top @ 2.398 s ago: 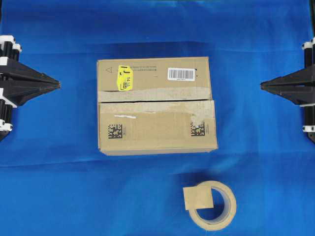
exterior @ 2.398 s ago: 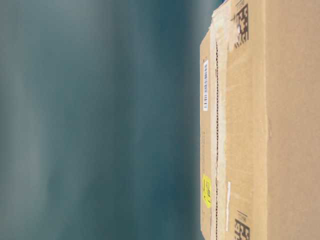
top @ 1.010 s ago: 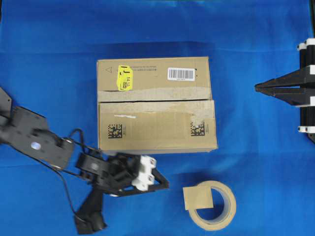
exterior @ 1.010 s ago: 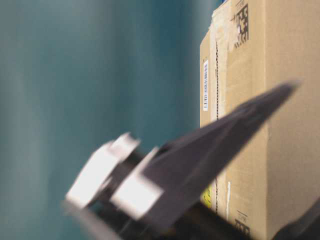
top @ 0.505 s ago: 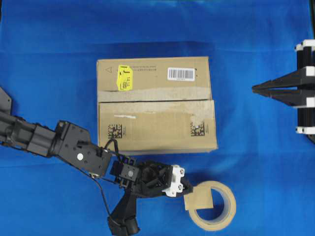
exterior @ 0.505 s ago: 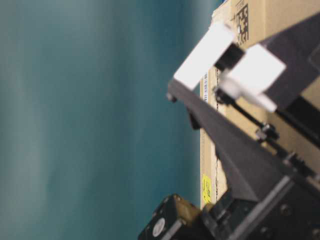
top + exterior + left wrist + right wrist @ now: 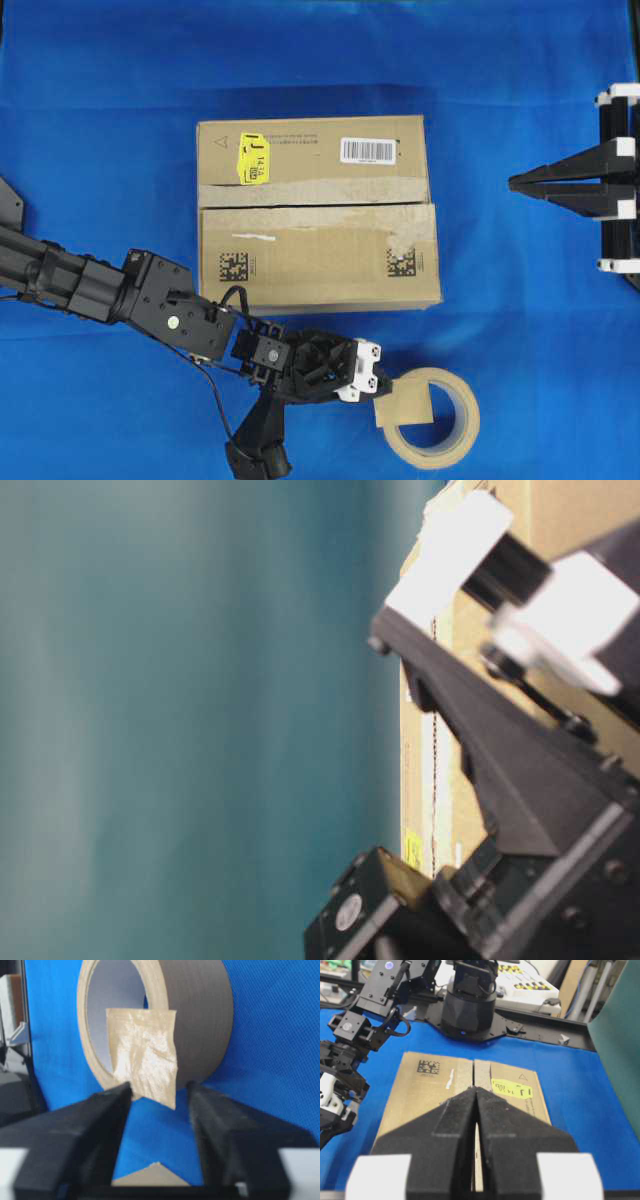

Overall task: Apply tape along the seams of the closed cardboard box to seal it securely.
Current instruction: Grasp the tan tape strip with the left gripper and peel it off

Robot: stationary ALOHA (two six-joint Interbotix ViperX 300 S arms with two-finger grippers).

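The left gripper [image 7: 156,1092] is positioned at the tape [image 7: 144,1055], its jaws apart on either side of the piece's lower edge, not clamped. The tape is stuck to the tape roll [image 7: 436,418], near the cardboard box [image 7: 318,215] on the blue worktop [image 7: 110,150]. The right gripper [image 7: 476,1091] is kept well apart, jaws together.

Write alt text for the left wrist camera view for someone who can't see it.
Two black fingers of the left tool flank the lower edge of a square tape piece, with gaps visible on both sides. The piece hangs from a beige tape roll lying flat on blue cloth.
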